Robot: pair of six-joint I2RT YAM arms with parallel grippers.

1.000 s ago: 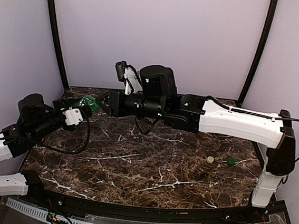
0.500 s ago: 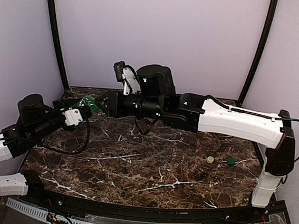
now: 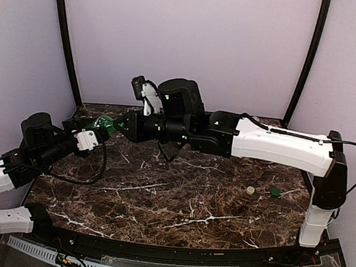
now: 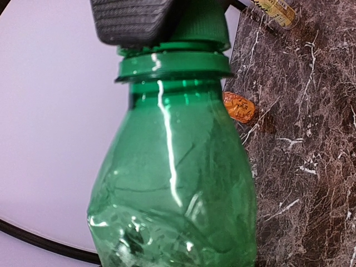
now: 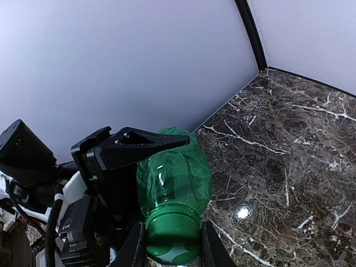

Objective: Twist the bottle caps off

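My left gripper point(image 3: 98, 126) is shut on the body of the green bottle point(image 3: 107, 124) and holds it above the table's far left corner. The bottle fills the left wrist view point(image 4: 172, 183), hiding my left fingers there. My right gripper point(image 3: 123, 127) is shut on the green cap point(image 5: 172, 236), one finger point(image 5: 133, 247) on each side. The cap point(image 4: 200, 22) sits on the bottle's neck. The squat orange bottle point(image 4: 239, 107) and the yellow bottle point(image 4: 272, 11) lie on the table beyond. The clear bottle is out of view.
A loose beige cap point(image 3: 250, 190) and a loose green cap point(image 3: 275, 193) lie on the marble table point(image 3: 178, 196) at the right. The right arm point(image 3: 272, 142) stretches across the back of the table. Purple walls stand close behind and at the left.
My right gripper and wrist have shifted slightly left and turned while closing on the cap. The left arm and the bottle have held still.
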